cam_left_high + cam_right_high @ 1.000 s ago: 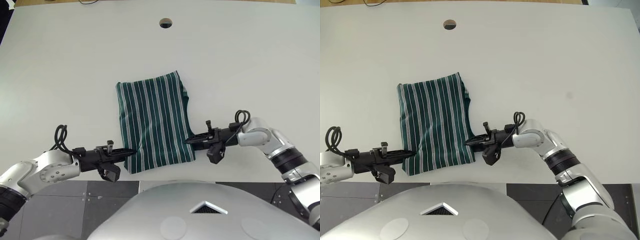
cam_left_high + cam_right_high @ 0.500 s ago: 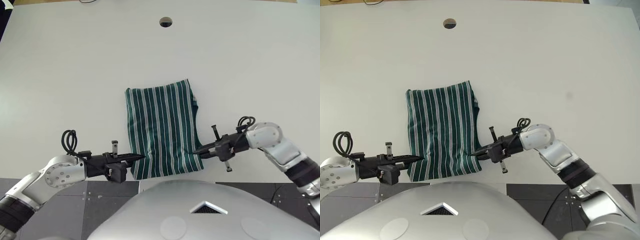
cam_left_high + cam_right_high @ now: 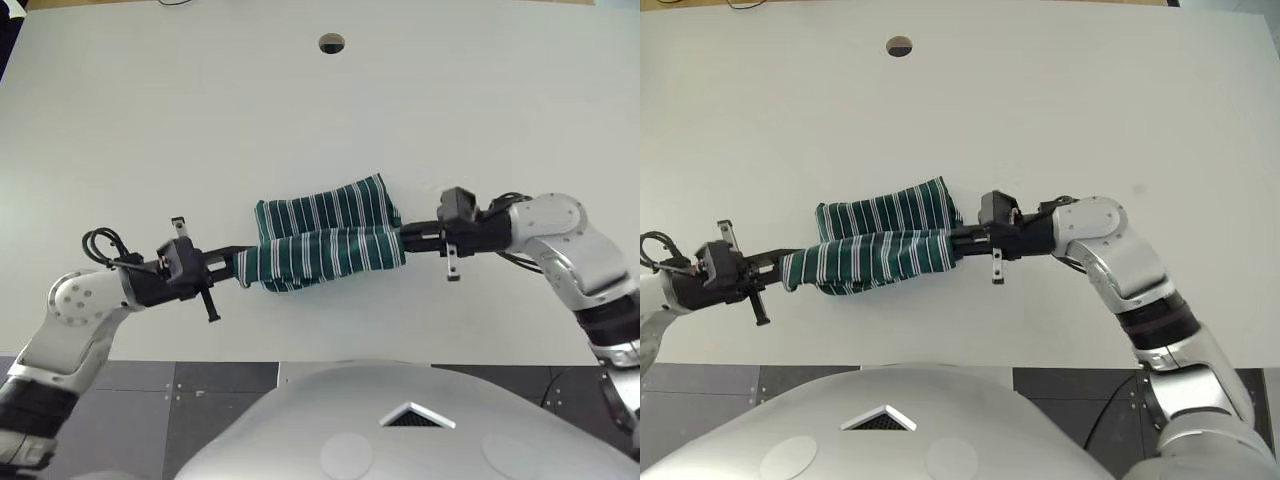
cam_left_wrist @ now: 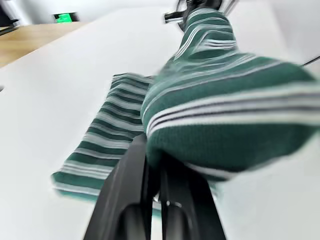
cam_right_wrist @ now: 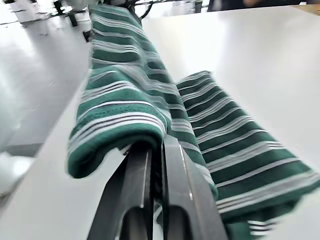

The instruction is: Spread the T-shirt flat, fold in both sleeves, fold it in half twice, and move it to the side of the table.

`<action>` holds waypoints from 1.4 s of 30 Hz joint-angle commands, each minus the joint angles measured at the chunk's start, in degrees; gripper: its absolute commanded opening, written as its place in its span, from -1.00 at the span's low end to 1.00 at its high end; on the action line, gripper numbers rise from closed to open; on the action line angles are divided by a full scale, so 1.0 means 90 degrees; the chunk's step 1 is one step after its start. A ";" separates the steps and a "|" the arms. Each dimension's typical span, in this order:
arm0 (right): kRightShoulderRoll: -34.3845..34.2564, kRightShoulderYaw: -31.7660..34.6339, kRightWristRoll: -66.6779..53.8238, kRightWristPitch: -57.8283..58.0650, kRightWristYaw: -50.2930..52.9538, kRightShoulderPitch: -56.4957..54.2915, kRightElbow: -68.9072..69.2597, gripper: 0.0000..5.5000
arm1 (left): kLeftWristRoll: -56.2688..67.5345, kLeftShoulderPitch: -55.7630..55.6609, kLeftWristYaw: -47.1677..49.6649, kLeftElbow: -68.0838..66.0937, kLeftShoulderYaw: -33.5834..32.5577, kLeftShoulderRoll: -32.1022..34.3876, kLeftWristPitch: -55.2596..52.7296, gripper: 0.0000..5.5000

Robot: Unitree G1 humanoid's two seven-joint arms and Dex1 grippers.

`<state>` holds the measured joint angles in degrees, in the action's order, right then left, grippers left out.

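Watch the green, white-striped cloth T-shirt (image 3: pixel 325 232), near edge lifted at the middle of the white table (image 3: pixel 300 110) by the left gripper (image 3: pixel 240 264) at 9 o'clock and right gripper (image 3: pixel 405 235) at 3 o'clock, both seemingly pinched tight on it: could slip and land crooked from uneven pulling.

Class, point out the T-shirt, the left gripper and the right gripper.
T-shirt (image 3: pixel 325 245), left eye view, middle of the raised fold.
left gripper (image 3: pixel 238 264), left eye view, fingertips at the cloth's edge.
right gripper (image 3: pixel 408 238), left eye view, fingertips at the cloth's edge.
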<state>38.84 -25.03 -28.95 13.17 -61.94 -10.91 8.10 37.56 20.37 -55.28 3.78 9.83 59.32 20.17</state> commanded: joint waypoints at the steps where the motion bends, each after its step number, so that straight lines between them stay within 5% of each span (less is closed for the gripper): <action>1: -0.0549 0.0209 0.0403 0.0301 0.0437 -0.0506 -0.0684 -0.96 | -0.0454 -0.0794 -0.0506 -0.1263 -0.0059 -0.0670 -0.0268 -0.96; 4: -0.0911 0.0357 0.0551 0.0393 0.0630 -0.0691 -0.1134 -0.74 | -0.0609 -0.1377 -0.0706 -0.1978 -0.0180 -0.1093 -0.0549 -0.96; 10: -0.1627 0.0663 0.0804 0.0613 0.1128 -0.1053 -0.1898 -0.38 | -0.0655 -0.1938 -0.0112 -0.1417 -0.0489 -0.1510 -0.2003 -0.62; 24: -0.2997 0.2223 0.1381 0.0191 0.3593 -0.1844 -0.3289 -0.36 | 0.0767 -0.2598 0.2105 -0.0751 -0.1803 -0.1821 -0.7270 -0.62; 27: -0.3052 0.1994 0.1717 -0.0751 0.3419 -0.1571 -0.2619 -0.36 | 0.0375 -0.2865 0.2943 -0.1431 -0.1989 -0.2021 -0.7612 -0.62; 33: -0.2276 0.0071 0.1862 -0.2919 0.0607 -0.0116 -0.0536 -0.36 | -0.0066 -0.3275 0.3894 -0.2286 -0.2697 -0.2485 -0.7436 -0.62; 42: -0.2767 -0.0504 0.3858 -0.3525 0.1703 -0.0531 -0.2660 -0.36 | -0.0269 -0.3321 0.3668 -0.2360 -0.2972 -0.2741 -0.7295 -0.62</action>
<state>15.61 -30.07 3.59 -19.85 -49.46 -13.30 -11.15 36.08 -8.83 -21.77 -17.22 -16.44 35.32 -45.96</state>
